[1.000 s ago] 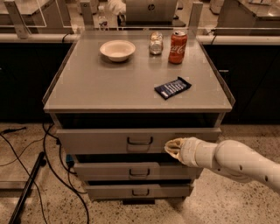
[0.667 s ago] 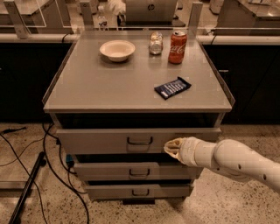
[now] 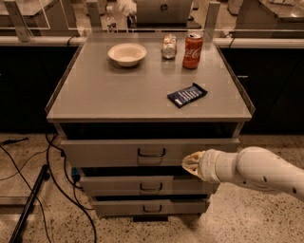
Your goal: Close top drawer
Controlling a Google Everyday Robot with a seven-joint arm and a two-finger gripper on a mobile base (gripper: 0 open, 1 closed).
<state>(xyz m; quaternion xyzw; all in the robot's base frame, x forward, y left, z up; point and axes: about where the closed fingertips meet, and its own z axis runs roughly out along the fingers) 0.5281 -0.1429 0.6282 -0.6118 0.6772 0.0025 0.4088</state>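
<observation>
Camera view has the pincer (image 3: 191, 163) nearest, at the front of the top drawer (image 3: 109, 153), right of its handle; the fingers are pressed together. That drawer juts out below the surface (image 3: 118, 95) front edge. Pushing seems in hand; next needs a straight shove inward. Farther back sit a packet (image 3: 187, 95), bowl (image 3: 127, 53) and can (image 3: 193, 44), with a laptop (image 3: 159, 10) beyond.

The cabinet top (image 3: 118, 90) holds 4 things: bowl (image 3: 127, 53), jar (image 3: 168, 46), red can (image 3: 193, 44), blue packet (image 3: 187, 95); the gripper (image 3: 190, 163) sits below its front edge.
</observation>
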